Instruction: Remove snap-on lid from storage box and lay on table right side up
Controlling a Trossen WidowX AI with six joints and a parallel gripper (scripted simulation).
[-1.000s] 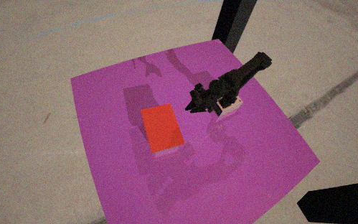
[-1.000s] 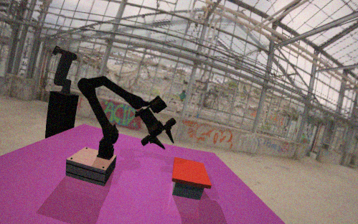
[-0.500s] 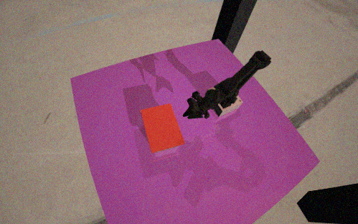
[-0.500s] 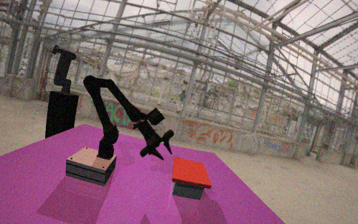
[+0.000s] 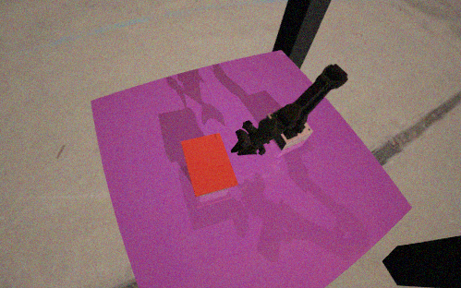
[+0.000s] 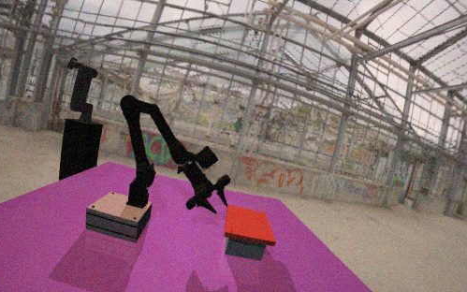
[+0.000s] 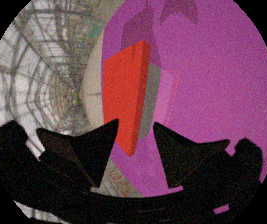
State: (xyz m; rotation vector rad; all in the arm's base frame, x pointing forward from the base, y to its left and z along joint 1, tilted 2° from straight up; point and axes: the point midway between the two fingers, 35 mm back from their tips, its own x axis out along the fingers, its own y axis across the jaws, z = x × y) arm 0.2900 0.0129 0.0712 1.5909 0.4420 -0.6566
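The flat red lid (image 5: 210,163) (image 6: 249,224) (image 7: 123,90) sits on top of the grey storage box (image 6: 245,249) (image 7: 151,102) and overhangs its sides. The box stands on the magenta table (image 5: 136,138) (image 6: 180,253) (image 7: 224,75). My gripper (image 5: 234,149) (image 6: 221,209) (image 7: 136,123) is partly open, with nothing between its fingers. It points down at a slant, close beside the lid's edge that faces the arm's base. Whether a fingertip touches the lid cannot be told. The box's far side is hidden.
The arm's base block (image 5: 297,137) (image 6: 119,206) stands on the table, behind the gripper. A black pedestal (image 6: 80,150) with a dark arm-like shape stands beyond the table. Dark shadows of the arm cross the table.
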